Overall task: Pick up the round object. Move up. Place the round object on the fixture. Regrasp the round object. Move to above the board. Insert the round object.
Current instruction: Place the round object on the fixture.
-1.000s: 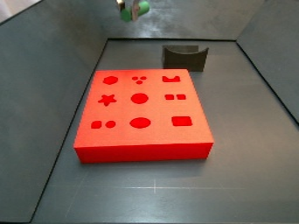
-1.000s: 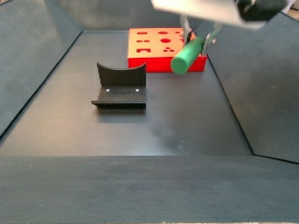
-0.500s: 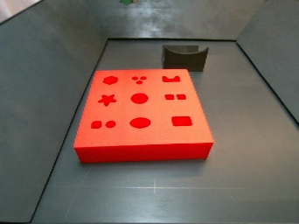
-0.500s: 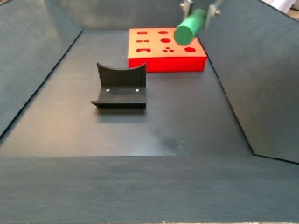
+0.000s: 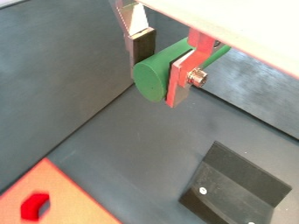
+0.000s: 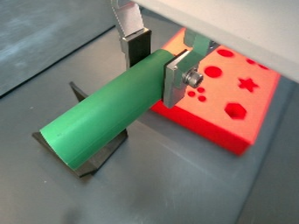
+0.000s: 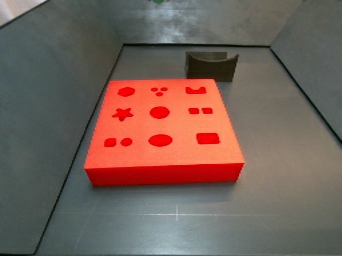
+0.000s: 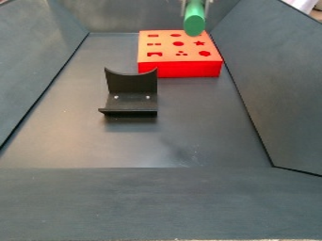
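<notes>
Two fingers (image 6: 177,79) of gripper (image 6: 158,66) clamp round object (image 6: 111,109), high above board (image 8: 180,53).

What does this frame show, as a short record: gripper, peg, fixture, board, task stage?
gripper: gripper raised high above the floor, shut on the green peg
peg: clamped between the silver fingers near one end, most of its length sticking out; only its lower end shows in a side view
fixture: fixture on the floor, notch empty
board: red board flat on the floor, recesses empty
task stage: peg picked up and lifted, not yet on the fixture
</notes>
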